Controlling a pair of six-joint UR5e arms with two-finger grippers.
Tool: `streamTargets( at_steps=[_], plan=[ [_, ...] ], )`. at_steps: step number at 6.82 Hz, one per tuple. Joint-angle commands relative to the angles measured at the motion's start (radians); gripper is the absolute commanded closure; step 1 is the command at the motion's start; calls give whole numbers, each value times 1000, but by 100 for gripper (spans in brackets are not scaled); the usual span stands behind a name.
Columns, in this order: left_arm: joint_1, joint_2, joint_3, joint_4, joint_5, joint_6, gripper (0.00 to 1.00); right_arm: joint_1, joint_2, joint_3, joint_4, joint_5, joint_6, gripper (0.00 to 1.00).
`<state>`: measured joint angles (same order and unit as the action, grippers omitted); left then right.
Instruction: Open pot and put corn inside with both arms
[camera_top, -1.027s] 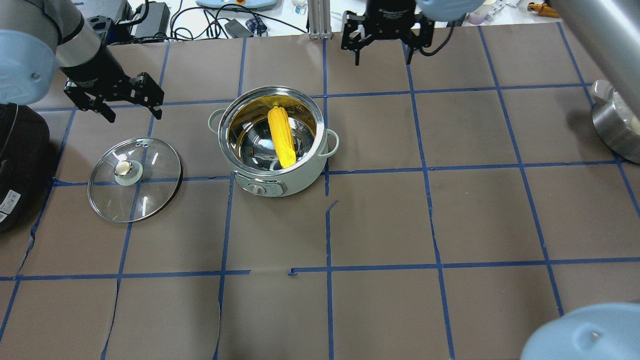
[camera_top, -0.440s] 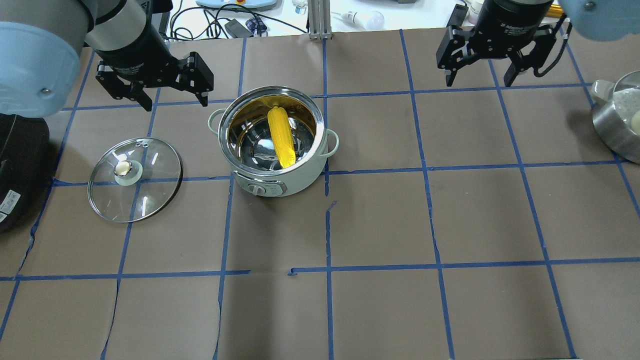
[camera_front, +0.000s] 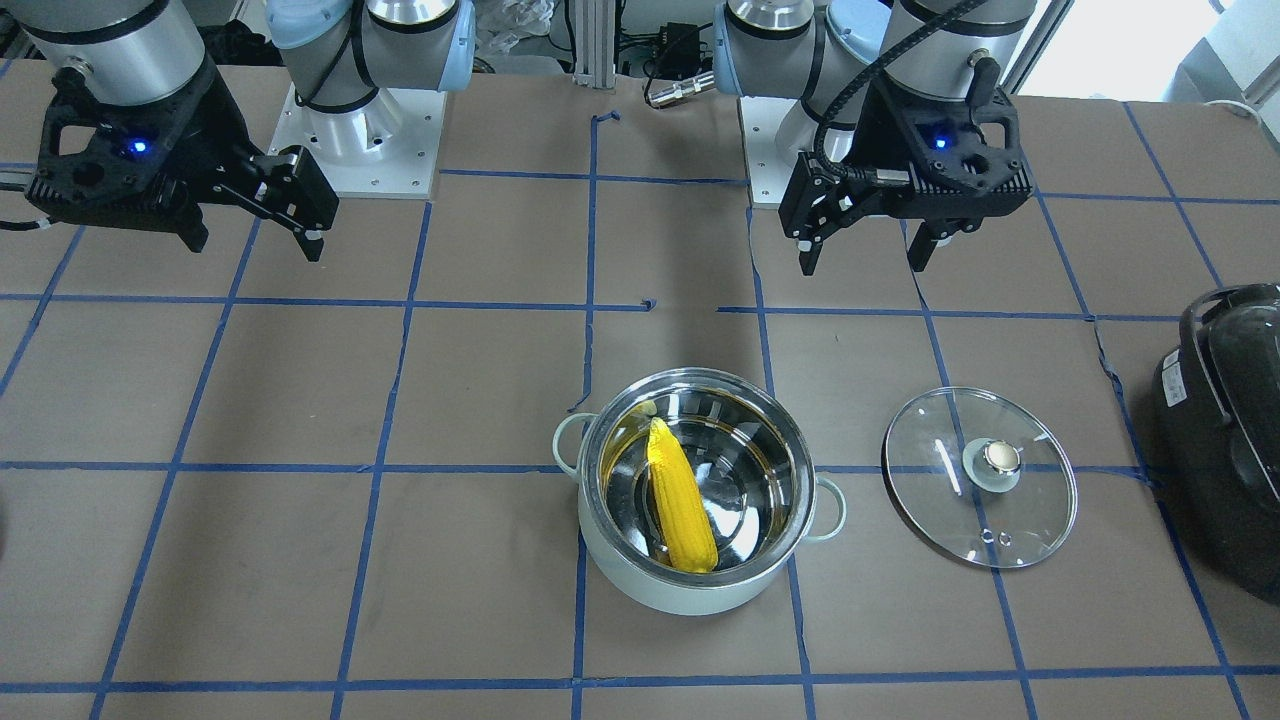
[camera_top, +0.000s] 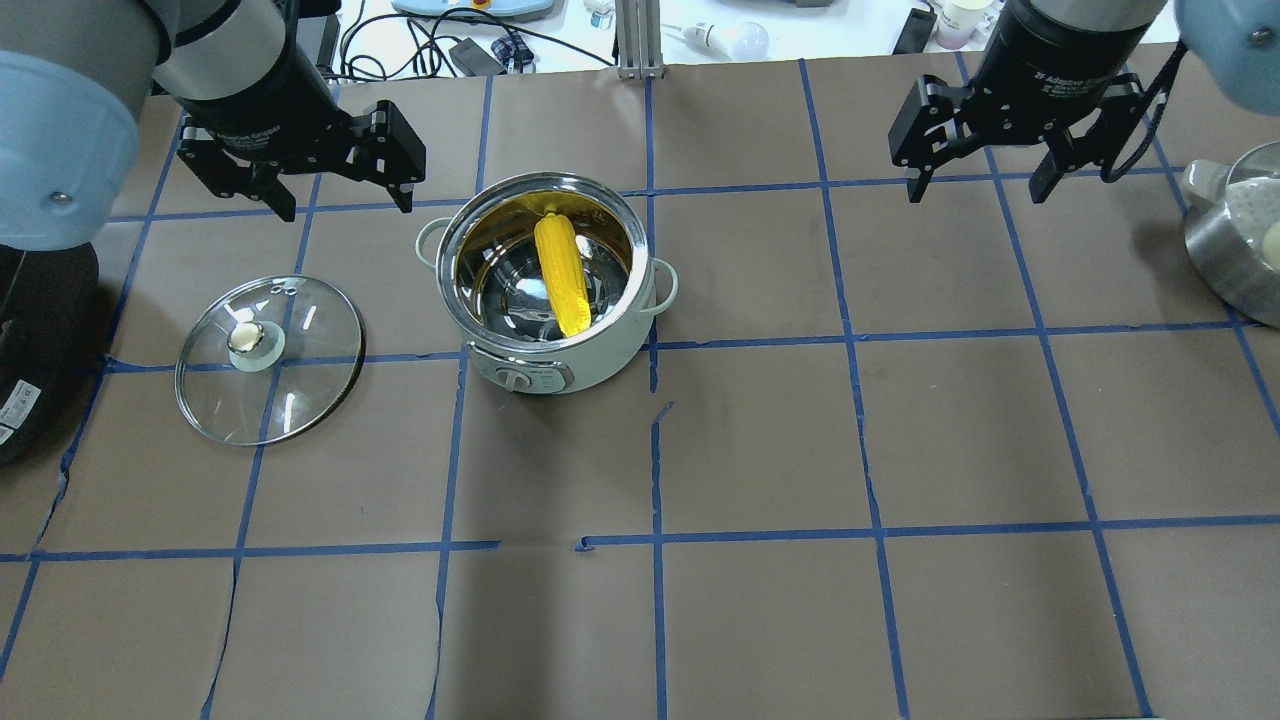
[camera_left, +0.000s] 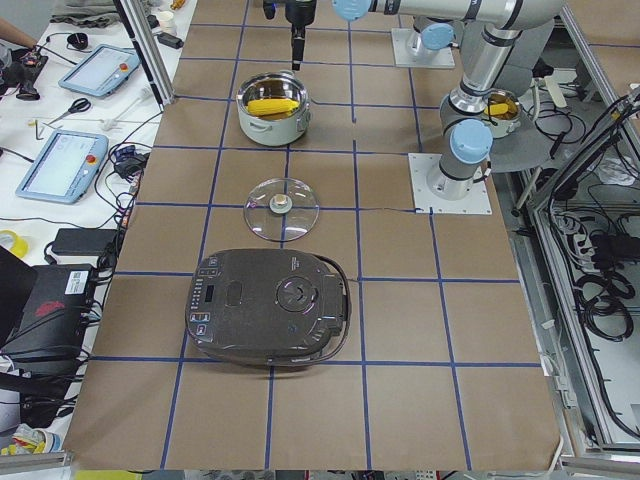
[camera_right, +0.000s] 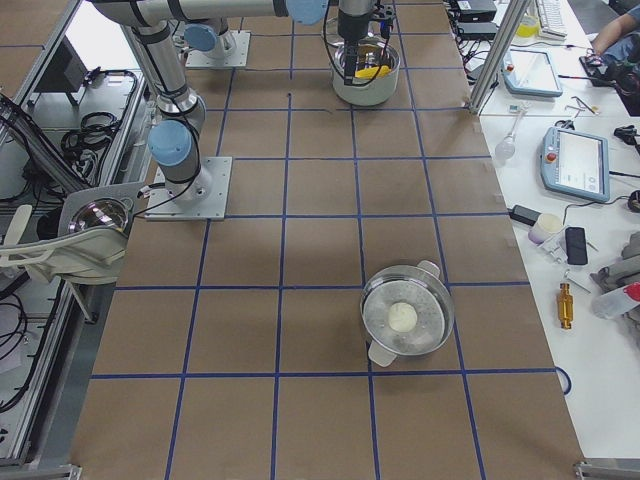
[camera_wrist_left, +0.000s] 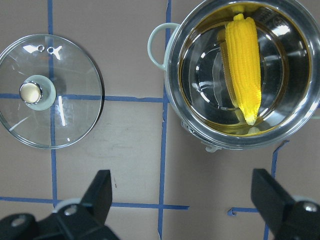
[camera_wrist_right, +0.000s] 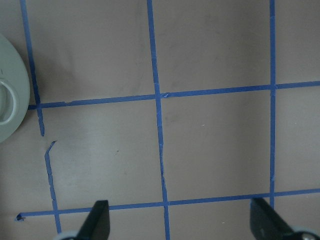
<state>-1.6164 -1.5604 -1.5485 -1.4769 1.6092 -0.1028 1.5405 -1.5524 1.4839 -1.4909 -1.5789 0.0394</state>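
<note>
Left gripper (camera_top: 345, 205), right gripper (camera_top: 978, 193) aloft, splayed

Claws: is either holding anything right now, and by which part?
Nothing held. The left claw and right claw are both open and empty; the corn lies in the pot, the lid beside it.

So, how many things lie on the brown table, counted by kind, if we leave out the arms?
Pots: 2 (mint-green pot, steel pot)
Glass lids: 1
Corn cobs: 1, inside the mint-green pot
Black appliances: 1
White round items: 1, inside the steel pot
Total: 6
</note>
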Motion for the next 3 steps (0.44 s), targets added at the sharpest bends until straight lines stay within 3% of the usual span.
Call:
streamTargets(
  at_steps=[1,3],
  plan=[
    [16,5,10,-14,8,20,0,0,-6,-1,11,2,-3,0],
    [58,8,31,-54,5,118,0,0,-5,1,11,5,-10,0]
  ],
)
